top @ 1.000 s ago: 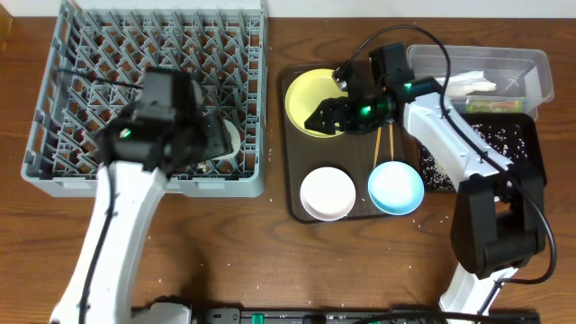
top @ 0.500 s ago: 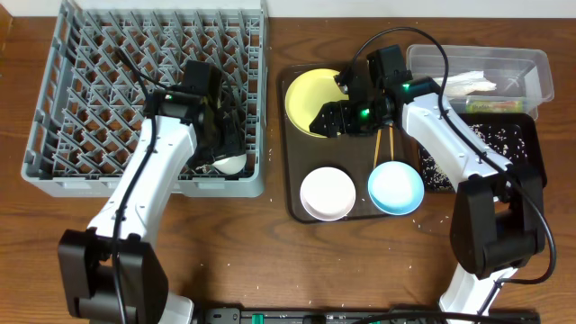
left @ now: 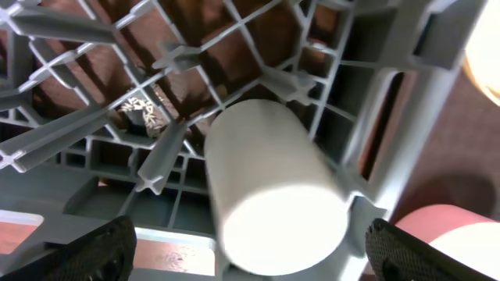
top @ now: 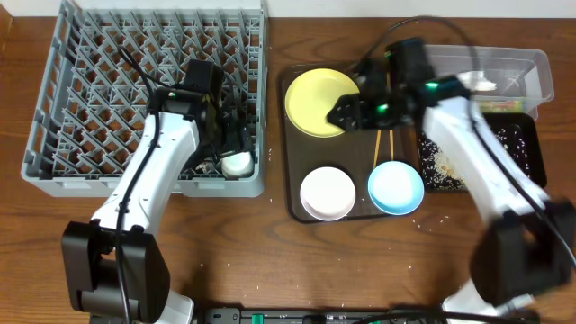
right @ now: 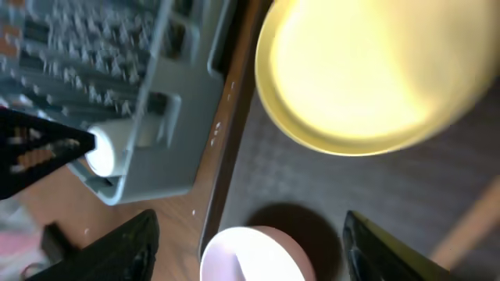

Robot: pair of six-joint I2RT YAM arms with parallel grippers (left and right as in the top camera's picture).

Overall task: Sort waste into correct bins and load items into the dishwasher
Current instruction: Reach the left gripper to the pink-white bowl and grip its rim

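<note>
We log a dark brown serving tray (top: 353, 151), rectangular, long side running 12 to 6 o'clock, sitting just off frame centre toward 3 o'clock in the overhead view. The right wrist view shows its surface (right: 312, 187) finely textured. It lies flat on the brown wooden table (top: 360, 270). At 6 o'clock, a black bar-shaped unit (top: 306, 317) is cut by the frame edge; we can't identify it.

Springs the left pincer (left: 254, 251) open off the white cup (left: 269, 187) in the rack (top: 90, 90); backs the right pincer (right: 250, 250) off the yellow plate (top: 315, 99).
</note>
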